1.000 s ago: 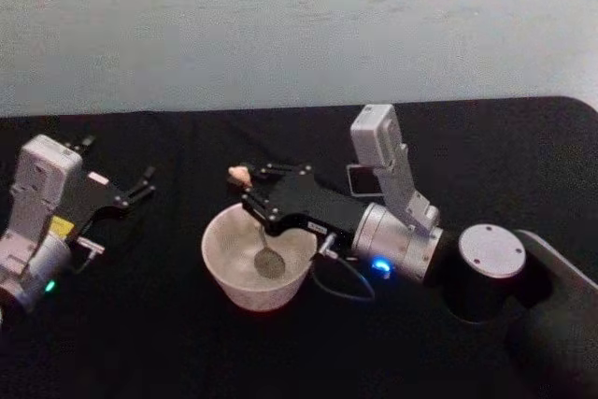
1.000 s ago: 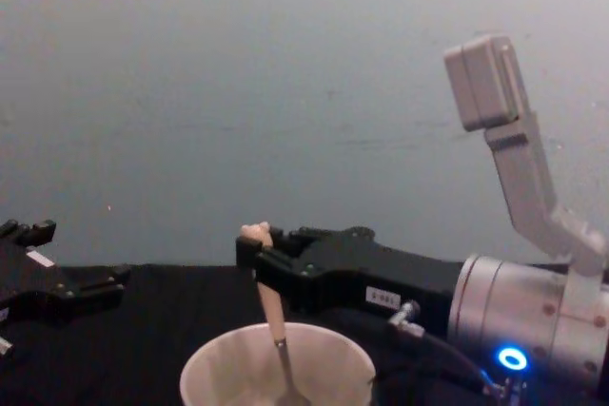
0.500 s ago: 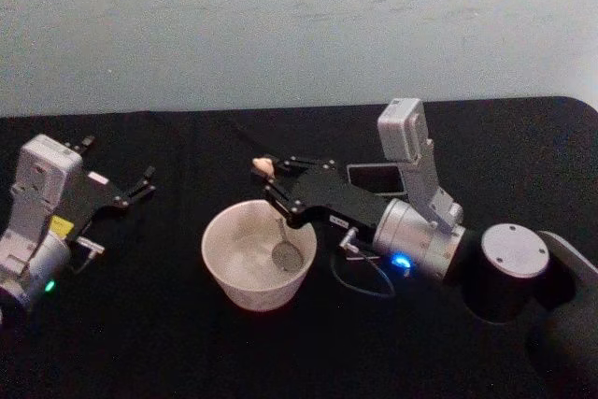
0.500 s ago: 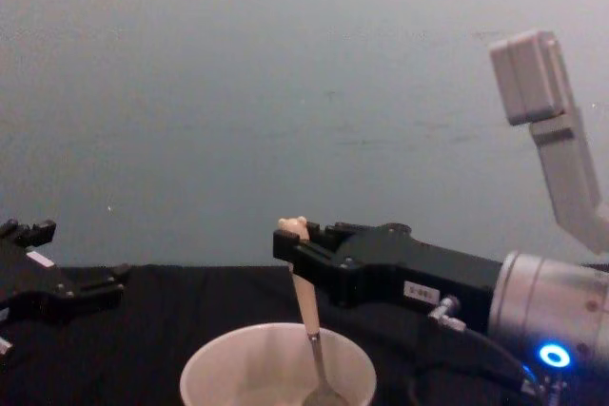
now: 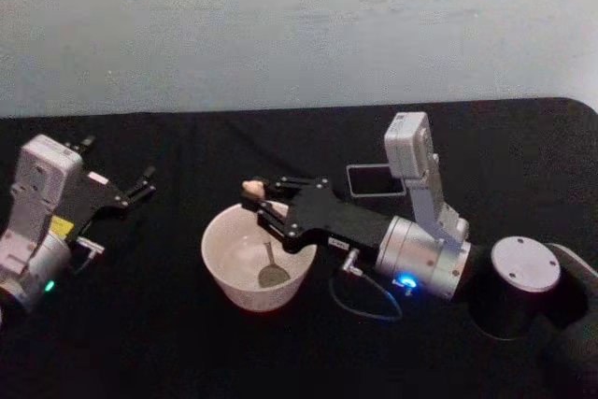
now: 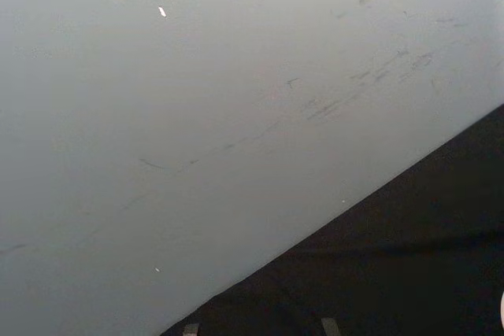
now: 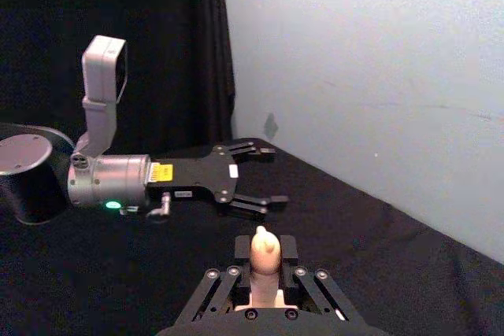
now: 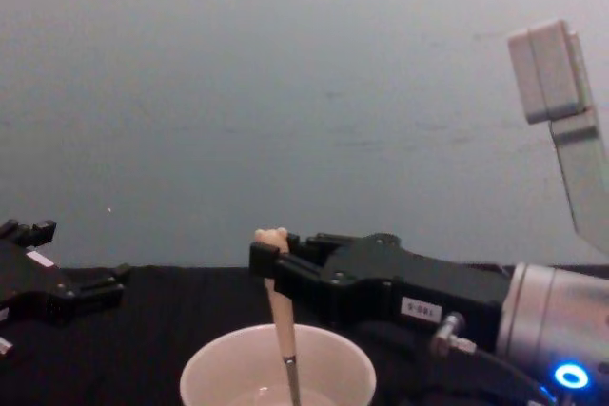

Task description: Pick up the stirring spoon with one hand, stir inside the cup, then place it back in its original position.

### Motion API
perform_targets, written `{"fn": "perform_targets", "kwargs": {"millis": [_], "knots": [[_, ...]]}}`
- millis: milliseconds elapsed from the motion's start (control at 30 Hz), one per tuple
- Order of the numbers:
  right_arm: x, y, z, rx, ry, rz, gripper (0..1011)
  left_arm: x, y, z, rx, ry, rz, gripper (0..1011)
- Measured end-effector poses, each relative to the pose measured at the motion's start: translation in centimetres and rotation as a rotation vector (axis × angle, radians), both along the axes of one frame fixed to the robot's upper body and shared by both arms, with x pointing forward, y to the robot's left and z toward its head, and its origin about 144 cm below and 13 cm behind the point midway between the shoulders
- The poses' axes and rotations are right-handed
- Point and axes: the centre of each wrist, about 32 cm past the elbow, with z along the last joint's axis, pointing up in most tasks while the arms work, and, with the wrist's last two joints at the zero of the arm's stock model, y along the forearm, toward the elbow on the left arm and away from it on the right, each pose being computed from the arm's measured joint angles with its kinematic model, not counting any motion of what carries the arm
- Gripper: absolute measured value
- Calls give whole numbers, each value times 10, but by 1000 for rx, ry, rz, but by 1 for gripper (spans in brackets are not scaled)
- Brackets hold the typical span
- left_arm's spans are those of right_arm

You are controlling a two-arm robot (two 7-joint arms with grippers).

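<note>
The cream cup point(image 5: 222, 273) stands on the black table, left of centre; its rim shows low in the chest view point(image 8: 217, 366). The stirring spoon point(image 5: 268, 263) stands almost upright in the cup, metal bowl down inside, bear head point(image 5: 251, 188) on top. My right gripper point(image 5: 260, 201) is shut on the beige handle point(image 8: 283, 322) just under the bear head point(image 7: 264, 249), above the cup's far rim. The dark square holder point(image 5: 375, 178) sits behind the right arm. My left gripper point(image 5: 138, 185) rests open at the far left, well away from the cup, and shows in the right wrist view point(image 7: 253, 175).
A pale wall point(image 5: 299, 25) rises behind the table's back edge. The right arm's round dark base point(image 5: 519, 279) fills the near right corner. A thin cable point(image 5: 366, 298) hangs in a loop from the right gripper's wrist. Bare black cloth lies between the cup and the left arm.
My right gripper has swung the spoon back to the left inside the cup after a sweep to the right; the metal bowl has shifted across the cup's bottom. The left arm has not moved.
</note>
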Motion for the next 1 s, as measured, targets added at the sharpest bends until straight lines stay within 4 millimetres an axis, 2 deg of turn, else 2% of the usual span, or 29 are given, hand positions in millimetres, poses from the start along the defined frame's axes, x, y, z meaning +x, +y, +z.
{"fn": "perform_targets", "kwargs": {"millis": [467,1000], "knots": [[14,19,-1,7,-15,-32,214,0,0,0,0,0,0,1001],[19,11,6,33,-15,-104,214,0,0,0,0,0,0,1001]]}}
